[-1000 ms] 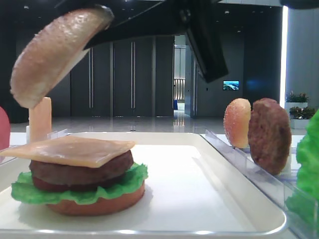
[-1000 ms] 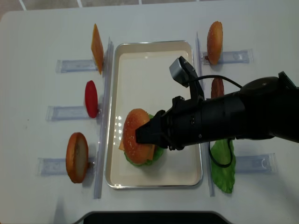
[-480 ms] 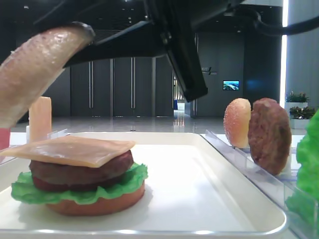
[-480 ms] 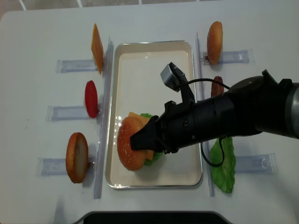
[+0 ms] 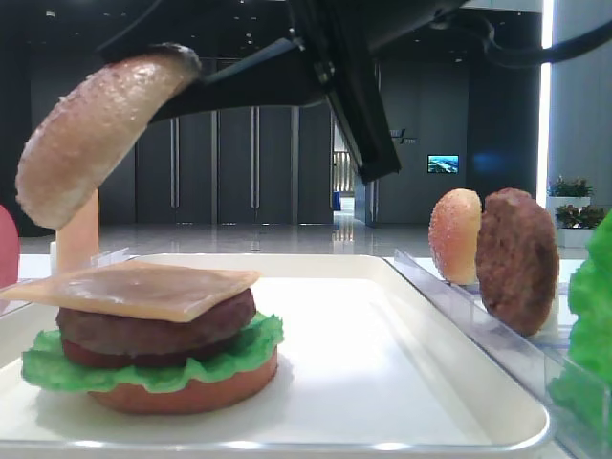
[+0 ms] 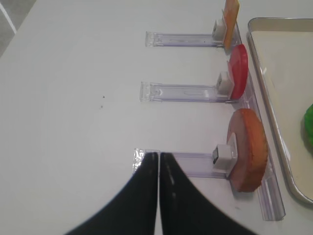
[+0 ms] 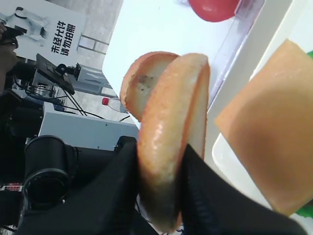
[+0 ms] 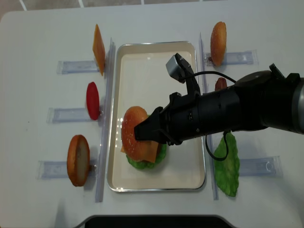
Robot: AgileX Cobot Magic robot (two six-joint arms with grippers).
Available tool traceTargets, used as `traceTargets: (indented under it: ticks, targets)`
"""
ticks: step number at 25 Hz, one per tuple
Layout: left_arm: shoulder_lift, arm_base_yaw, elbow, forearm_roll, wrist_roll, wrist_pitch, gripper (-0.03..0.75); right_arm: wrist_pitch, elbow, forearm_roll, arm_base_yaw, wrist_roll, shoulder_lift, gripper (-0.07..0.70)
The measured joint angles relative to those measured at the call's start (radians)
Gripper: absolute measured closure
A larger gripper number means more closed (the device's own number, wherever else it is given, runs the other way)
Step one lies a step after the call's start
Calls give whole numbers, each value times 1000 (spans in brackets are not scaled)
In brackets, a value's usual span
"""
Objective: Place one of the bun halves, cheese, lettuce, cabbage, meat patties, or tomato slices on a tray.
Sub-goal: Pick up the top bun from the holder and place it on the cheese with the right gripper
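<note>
L end effector (image 6: 159,161) closed, racked bun (image 6: 248,149), tomato (image 6: 238,78), tray (image 6: 274,112)

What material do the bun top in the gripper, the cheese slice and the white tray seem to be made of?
Bun top: probably soft plastic or foam; glossy, grainy crust, pale cut face.
Cheese slice: likely matte plastic or rubber; it keeps flat, stiff edges beyond the patty.
Tray: glossy white plastic or enamel, uncertain; the rim reflects light.

The far half of the large white rectangular tray (image 8: 156,61) lies bare; the stacked burger with square tan-orange cheese slice (image 8: 148,151) fills its near-left part, clear plastic racks (image 8: 105,118) flanking both long sides.
</note>
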Motion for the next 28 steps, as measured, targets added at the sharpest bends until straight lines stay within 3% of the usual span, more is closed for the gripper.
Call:
traceTargets:
  ticks: [11, 28]
  targets:
    - [0, 0, 0, 0, 0, 0, 715, -49, -5, 1, 0, 0, 2, 447]
    - [0, 0, 0, 0, 0, 0, 715, -37, -5, 1, 20, -27, 2, 447]
